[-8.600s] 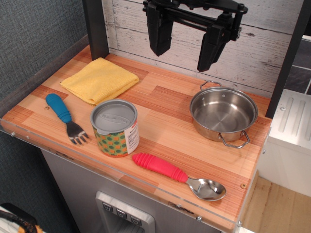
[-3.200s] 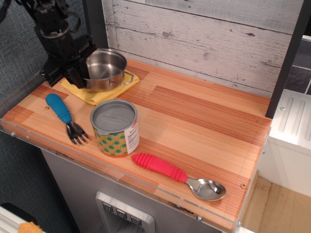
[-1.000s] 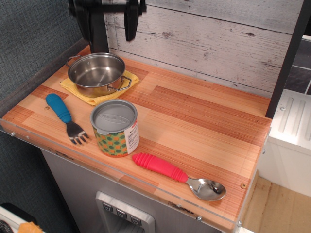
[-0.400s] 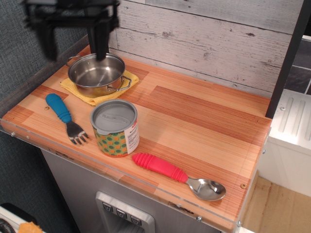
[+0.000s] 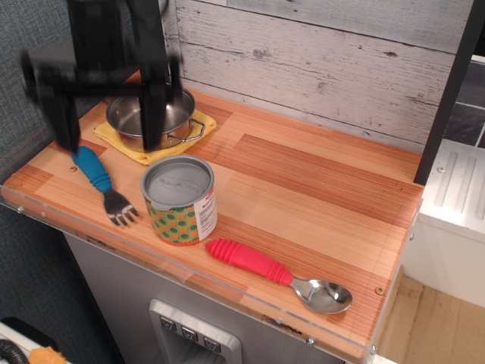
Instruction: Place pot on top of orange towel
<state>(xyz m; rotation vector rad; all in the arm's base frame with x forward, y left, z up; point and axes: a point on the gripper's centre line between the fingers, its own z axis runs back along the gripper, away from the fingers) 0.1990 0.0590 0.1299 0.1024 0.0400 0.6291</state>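
Observation:
The shiny steel pot [image 5: 129, 114] sits upright on the yellow-orange towel [image 5: 151, 149] at the back left of the wooden counter. One wire loop handle points right toward the counter's middle. My gripper [image 5: 110, 133] is motion-blurred, raised in front of the pot and partly hiding it. Its two dark fingers [image 5: 154, 114] hang down wide apart and hold nothing.
A patterned can with a grey lid [image 5: 179, 199] stands in front of the towel. A blue-handled fork [image 5: 99, 179] lies at the left edge. A red-handled spoon [image 5: 276, 274] lies at the front. A plank wall runs along the back, and a dark post stands at the back left.
The pot has gone from the right side of the counter onto the towel and was let go. Within the last second my open gripper has swung from above the pot forward and down-left.

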